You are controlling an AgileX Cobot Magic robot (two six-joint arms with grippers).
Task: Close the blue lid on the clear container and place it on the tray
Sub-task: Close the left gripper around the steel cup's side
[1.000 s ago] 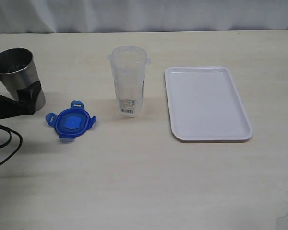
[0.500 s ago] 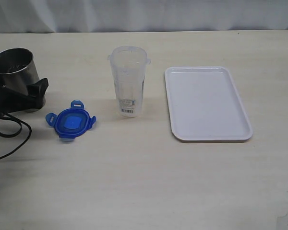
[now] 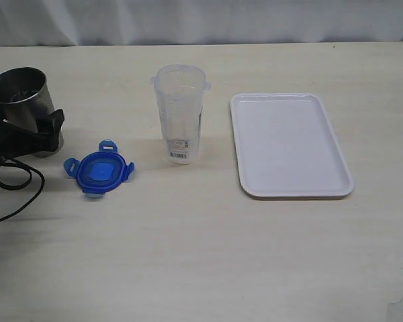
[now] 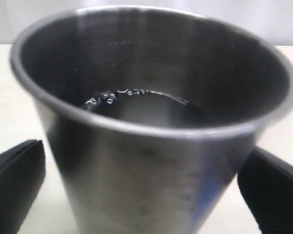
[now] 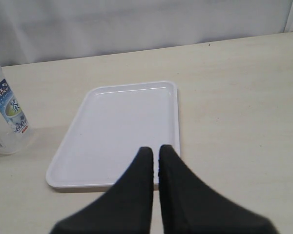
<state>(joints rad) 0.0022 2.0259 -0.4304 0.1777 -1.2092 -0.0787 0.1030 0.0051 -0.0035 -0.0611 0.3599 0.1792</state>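
The blue lid (image 3: pixel 99 169) lies flat on the table, left of the clear container (image 3: pixel 180 114), which stands upright and uncovered with its barcode sticker near the base. The white tray (image 3: pixel 289 144) lies to the container's right with nothing on it. My left gripper (image 3: pixel 30 131) is open at the far left, its black fingers (image 4: pixel 17 180) straddling a grey steel cup (image 4: pixel 146 97), well left of the lid. My right gripper (image 5: pixel 155 152) is shut with nothing in it, short of the tray's (image 5: pixel 117 122) near rim. The container's edge (image 5: pixel 5 122) shows beside the tray.
The steel cup (image 3: pixel 20 94) stands at the table's left edge, close to the lid. A black cable (image 3: pixel 13 194) loops on the table below the left arm. A pale curtain hangs behind the table's far edge.
My left gripper has moved forward along the steel cup, so its fingers now sit either side of it. The lid, container and tray have not moved.
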